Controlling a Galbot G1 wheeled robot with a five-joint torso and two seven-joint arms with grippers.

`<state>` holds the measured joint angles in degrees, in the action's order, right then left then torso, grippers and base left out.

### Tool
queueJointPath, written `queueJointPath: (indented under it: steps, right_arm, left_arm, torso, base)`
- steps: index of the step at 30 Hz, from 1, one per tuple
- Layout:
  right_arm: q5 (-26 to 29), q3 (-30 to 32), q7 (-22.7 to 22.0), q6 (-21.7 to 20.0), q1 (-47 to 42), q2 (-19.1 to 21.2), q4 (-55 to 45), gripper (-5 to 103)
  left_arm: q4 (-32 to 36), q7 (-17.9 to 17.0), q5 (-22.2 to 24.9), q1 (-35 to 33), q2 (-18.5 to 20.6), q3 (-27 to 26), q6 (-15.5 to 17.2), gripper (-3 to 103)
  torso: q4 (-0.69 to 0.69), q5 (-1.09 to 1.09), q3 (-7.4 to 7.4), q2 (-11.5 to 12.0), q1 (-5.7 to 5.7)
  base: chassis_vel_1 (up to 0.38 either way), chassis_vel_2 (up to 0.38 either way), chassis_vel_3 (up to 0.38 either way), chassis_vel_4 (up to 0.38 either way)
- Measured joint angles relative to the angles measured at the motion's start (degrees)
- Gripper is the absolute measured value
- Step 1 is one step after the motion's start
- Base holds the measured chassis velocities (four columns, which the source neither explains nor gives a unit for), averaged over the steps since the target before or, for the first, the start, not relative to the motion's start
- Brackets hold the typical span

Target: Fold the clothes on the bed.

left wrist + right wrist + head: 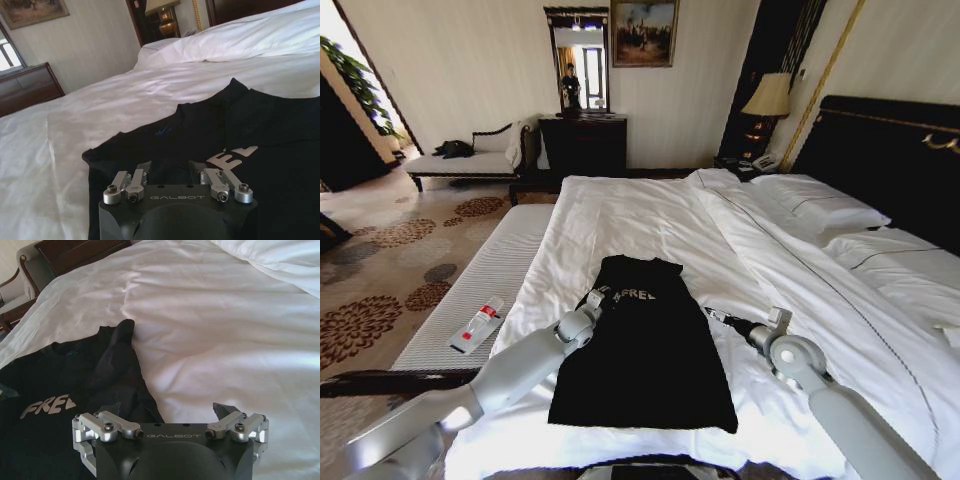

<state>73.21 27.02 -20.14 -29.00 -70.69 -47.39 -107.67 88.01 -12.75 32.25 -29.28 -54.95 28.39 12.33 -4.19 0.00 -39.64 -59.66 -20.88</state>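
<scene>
- The T-shirt [645,345] lies flat on the bed [650,215], its sides already turned in.
- The left gripper [596,298] sits at its left edge, jaws apart over the fabric.
- The right gripper [712,316] sits at its right edge, jaws apart, empty.
- A clean fold likely needs both edges pinched evenly and lifted together.
- No containers here.

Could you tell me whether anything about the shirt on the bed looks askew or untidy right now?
Slightly. The black T-shirt lies on the bed with both sleeves already folded in, but its right edge is bunched rather than flat. The left gripper and right gripper flank it, both open.
</scene>
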Motion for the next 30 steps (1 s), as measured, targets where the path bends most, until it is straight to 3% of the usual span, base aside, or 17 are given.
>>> queueJointPath:
  steps: [7,11,13,16,23,26,28,30]
  right_arm:
    - [0.00,-0.16,0.10,0.03,0.29,-0.01,0.08,100]
    - [-0.15,-0.17,0.23,0.06,0.14,-0.13,0.08,100]
    - [-0.19,-0.16,0.26,0.06,0.06,-0.16,0.08,100]
    - [-0.41,-0.11,0.43,0.08,-0.14,-0.22,0.05,100]
    - [-0.35,0.61,0.54,0.11,-0.47,0.05,-0.11,100]
    - [-0.27,1.28,0.62,0.12,-1.08,0.40,-0.24,100]
    - [-0.26,1.37,0.62,0.12,-1.19,0.44,-0.27,100]
    - [-0.25,2.03,0.63,0.13,-2.01,0.69,-0.46,100]
  left_arm:
    - [3.13,-0.34,1.32,-0.39,2.29,-2.97,-0.33,66]
    - [2.52,-0.93,5.52,1.23,3.19,-5.44,-0.32,88]
    - [1.73,-1.17,6.64,1.80,3.03,-5.92,-0.29,88]
    - [-0.75,-2.51,11.61,3.08,1.41,-7.26,0.50,99]
    - [-5.60,-5.06,19.58,2.98,-2.83,-10.19,1.58,100]
    - [-11.79,-3.91,21.84,2.89,-5.42,-12.64,1.24,103]
    - [-12.34,-3.71,21.98,2.95,-5.62,-12.84,1.18,103]
    - [-16.69,-1.70,22.29,3.80,-7.19,-14.13,0.63,100]
  torso:
    - [0.00,-0.01,0.00,0.00,0.00]
    - [0.00,-0.01,0.00,0.00,0.00]
    - [0.00,0.00,0.00,0.00,0.00]
    - [0.00,0.00,0.00,0.00,-0.01]
    - [-0.01,0.00,0.00,0.00,-0.01]
    - [0.00,0.00,0.00,0.00,-0.01]
    - [0.01,0.00,-0.01,0.00,-0.01]
    - [0.01,0.00,0.00,0.00,-0.01]
  base:
    - [0.000,0.000,0.000,0.000]
    - [0.000,0.000,0.000,0.000]
    - [0.000,0.000,0.000,0.000]
    - [0.000,0.000,0.000,0.000]
    - [0.000,0.000,0.000,0.000]
    - [0.000,0.000,0.000,0.000]
    - [0.000,0.000,0.000,0.000]
    - [0.000,0.000,0.000,0.000]
